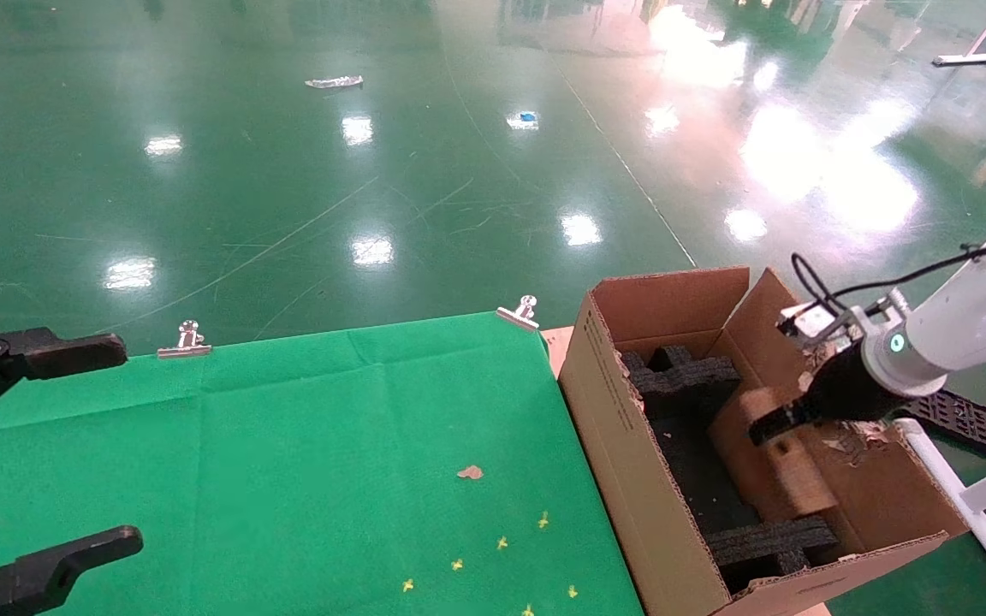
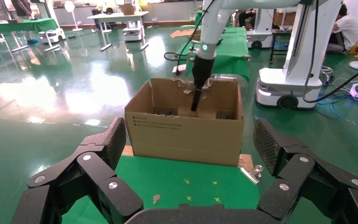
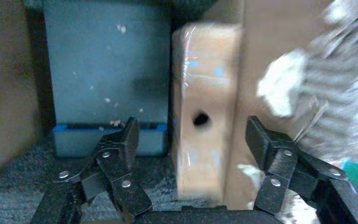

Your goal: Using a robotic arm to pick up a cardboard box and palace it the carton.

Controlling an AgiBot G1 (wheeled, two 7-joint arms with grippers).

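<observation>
White robotic arm (image 1: 964, 329) angled into carton (image 1: 621, 411).

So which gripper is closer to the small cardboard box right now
Right. The right gripper hangs open astride the cardboard box inside the carton. The left gripper sits open over the green cloth, well away.

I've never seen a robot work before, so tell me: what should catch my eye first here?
Most striking is the white robotic arm on the right, reaching down into the big brown carton beside the green-covered table. Its right gripper has open jaws on either side of the cardboard box, which is dropping to the carton's floor. The left gripper hangs open over the table's left edge.
</observation>
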